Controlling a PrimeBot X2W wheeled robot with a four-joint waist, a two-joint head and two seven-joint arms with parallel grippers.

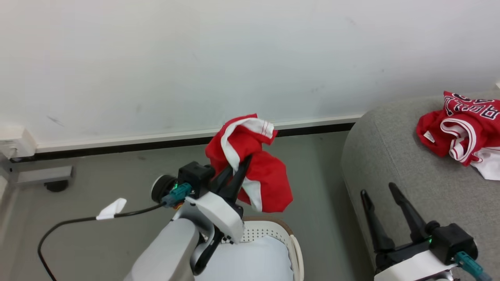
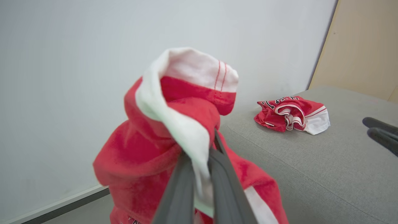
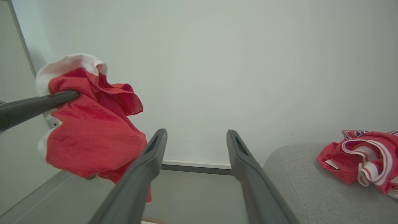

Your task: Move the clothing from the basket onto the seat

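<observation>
My left gripper (image 1: 238,168) is shut on a red garment with white trim (image 1: 254,164), holding it in the air above the white basket (image 1: 289,238), left of the seat. In the left wrist view the cloth (image 2: 174,124) drapes over my two fingers (image 2: 183,183). A second red garment with lettering (image 1: 465,128) lies crumpled on the grey seat (image 1: 390,156). My right gripper (image 1: 379,191) is open with nothing in it, hovering at the seat's near left edge; its fingers (image 3: 146,168) spread wide in the right wrist view, with the held garment (image 3: 90,130) to their left.
A white wall with a dark skirting strip (image 1: 117,144) runs behind. A black cable with a white tag (image 1: 111,208) trails over the grey floor at the left. A pale box sits on the wall at the far left, near a wheeled metal foot.
</observation>
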